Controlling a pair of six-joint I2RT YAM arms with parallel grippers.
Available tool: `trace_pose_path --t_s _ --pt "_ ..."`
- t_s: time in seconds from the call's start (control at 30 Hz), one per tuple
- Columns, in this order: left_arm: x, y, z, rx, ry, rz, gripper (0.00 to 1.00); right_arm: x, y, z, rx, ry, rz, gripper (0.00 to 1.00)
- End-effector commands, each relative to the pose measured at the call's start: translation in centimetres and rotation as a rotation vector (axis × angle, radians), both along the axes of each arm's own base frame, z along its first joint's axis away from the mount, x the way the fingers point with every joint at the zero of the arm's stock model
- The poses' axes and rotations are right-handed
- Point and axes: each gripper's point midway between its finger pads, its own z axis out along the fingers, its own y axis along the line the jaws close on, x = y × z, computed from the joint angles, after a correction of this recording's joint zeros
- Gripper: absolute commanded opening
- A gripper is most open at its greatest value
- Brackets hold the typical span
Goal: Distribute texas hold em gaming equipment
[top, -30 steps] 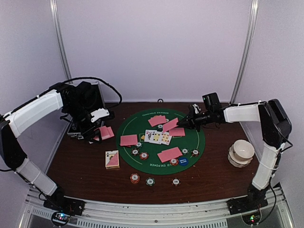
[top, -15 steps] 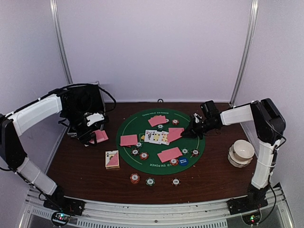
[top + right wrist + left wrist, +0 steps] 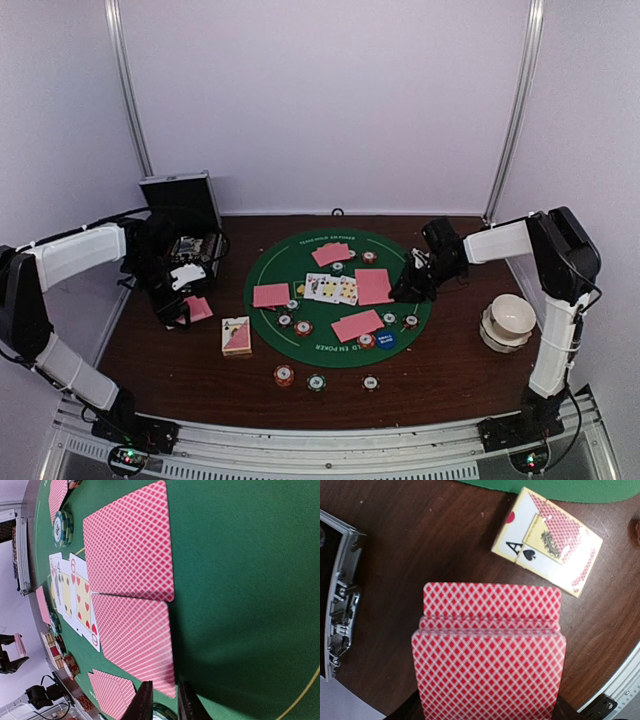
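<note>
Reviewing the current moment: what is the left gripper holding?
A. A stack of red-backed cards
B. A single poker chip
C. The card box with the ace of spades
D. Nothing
A: in the left wrist view, the stack of red-backed cards sticks out from the left gripper, while the card box lies apart from it on the table.

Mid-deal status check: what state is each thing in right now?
Silver-edged black case: open, lid upright.
Left gripper: shut on fanned red-backed card stack.
Right gripper: fingers slightly apart, beside face-down card.
Yellow-white card box: lying flat on table.
Middle card row: face up.
</note>
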Motion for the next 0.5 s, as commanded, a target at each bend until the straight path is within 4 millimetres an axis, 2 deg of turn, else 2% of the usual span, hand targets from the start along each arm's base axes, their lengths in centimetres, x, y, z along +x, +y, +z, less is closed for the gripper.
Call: trace_pose_path --t_s 0.0,0.07,0.2,0.23,0.27,0.3,0.47 --pt "0.7 0.1 -1.0 -0.006 -0.066 -0.024 0.00 0.3 -1.5 1.6 -0.071 -0.050 -0.018 0.30" --pt "0.5 0.1 -1.9 -0.001 -0.060 -0.027 0.00 0.5 -1.9 2.6 -0.089 -0.079 -0.025 0.48" --pt "0.3 0.2 -3.5 0.001 -0.053 -0.043 0.00 0.7 -2.5 5.3 -0.113 -0.147 -0.042 0.68" --pt "0.2 0.2 -3.8 0.000 -0.049 -0.049 0.00 0.7 -2.6 6.0 -0.115 -0.161 -0.047 0.76" --pt "0.0 0.2 -4.3 0.002 -0.046 -0.059 0.00 0.7 -2.6 6.6 -0.115 -0.176 -0.049 0.96" --pt "-0.1 0.2 -4.7 0.005 -0.045 -0.068 0.00 0.6 -2.7 7.1 -0.116 -0.184 -0.052 0.99" --pt "-0.8 0.1 -5.9 0.002 -0.029 -0.095 0.00 0.3 -2.5 9.1 -0.106 -0.223 -0.053 0.99"
